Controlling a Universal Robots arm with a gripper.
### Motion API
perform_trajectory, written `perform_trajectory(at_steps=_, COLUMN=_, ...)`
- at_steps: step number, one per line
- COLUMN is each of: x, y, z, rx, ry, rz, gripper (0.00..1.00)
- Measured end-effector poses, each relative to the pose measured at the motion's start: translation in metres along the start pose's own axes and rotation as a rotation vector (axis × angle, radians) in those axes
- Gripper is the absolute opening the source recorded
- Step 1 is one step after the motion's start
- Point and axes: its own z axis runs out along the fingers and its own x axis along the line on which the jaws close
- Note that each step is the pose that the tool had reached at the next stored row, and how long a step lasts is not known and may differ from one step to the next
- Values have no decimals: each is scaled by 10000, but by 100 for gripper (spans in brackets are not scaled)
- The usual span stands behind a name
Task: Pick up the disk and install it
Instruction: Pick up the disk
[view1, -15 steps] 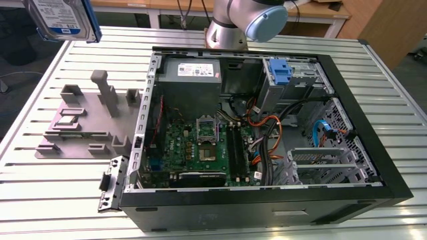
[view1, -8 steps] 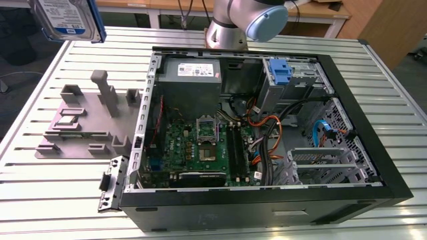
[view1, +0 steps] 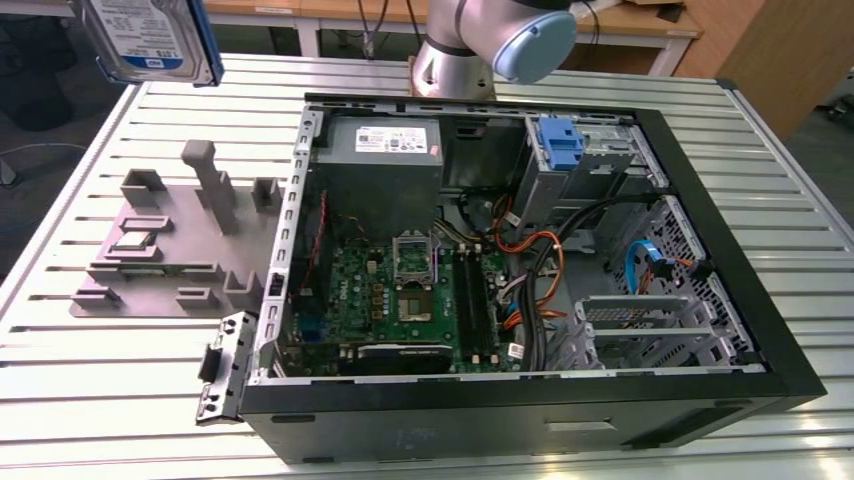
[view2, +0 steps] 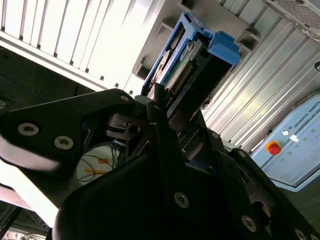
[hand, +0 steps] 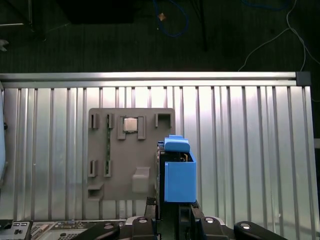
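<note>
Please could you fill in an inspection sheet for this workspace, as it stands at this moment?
Surface: slatted metal table carrying an open computer case and a grey fixture plate.
Job's things: the disk in its blue carrier, held above the table.
Clutter: bare blue bracket in the case; small square chip on the fixture plate.
Grippers: gripper shut on the disk.
Cables: orange, black and blue cables inside the case.
Surroundings: pendant with red button; dark floor.
</note>
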Motion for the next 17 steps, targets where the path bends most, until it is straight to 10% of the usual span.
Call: perform_trajectory(at_steps=17, x=-5, y=-142, z=-9, rx=0, ry=0, rz=0, gripper=35)
